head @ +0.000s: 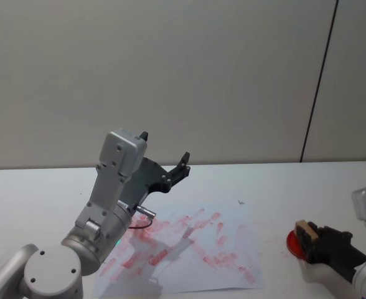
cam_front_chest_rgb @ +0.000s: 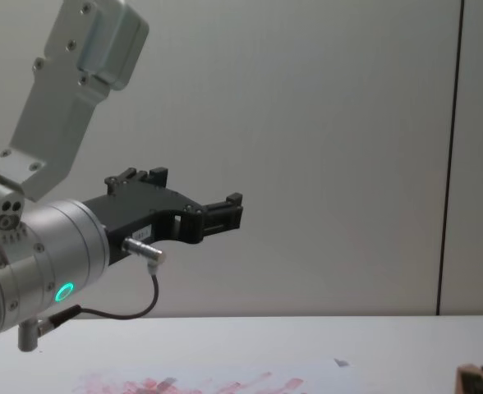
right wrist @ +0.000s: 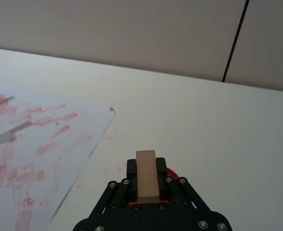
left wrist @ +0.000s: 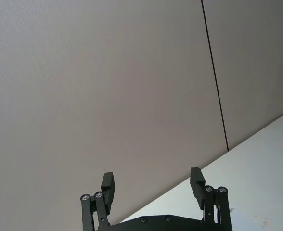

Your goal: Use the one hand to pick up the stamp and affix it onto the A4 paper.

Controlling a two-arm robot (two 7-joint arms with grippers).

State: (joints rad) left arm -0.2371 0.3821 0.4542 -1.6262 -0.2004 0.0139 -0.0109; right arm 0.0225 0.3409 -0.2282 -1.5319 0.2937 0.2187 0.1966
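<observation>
- Nearest, near left: big light-grey left arm, green ring lit, thin dark cable looped under it. Its black left gripper is raised well above the table, fingers spread wide, nothing between them.
- Near right: black two-fingered right gripper close to the table, clamped on the small light-brown wooden block stamp. The block stands out past the fingertips.
- Stamp sits over a red round ink pad; cannot tell whether they touch.
- Surface: plain white tabletop, running left to right across the scene.
- Flat white A4 paper, smeared with red-pink marks, lies at centre, left of the pad. Small dark fleck at its far right corner.
- Open room: bare strip of table between the paper's right edge and the pad; more bare table beyond the paper's far edge.
- Room: pale grey wall behind, with one dark vertical seam at right.
</observation>
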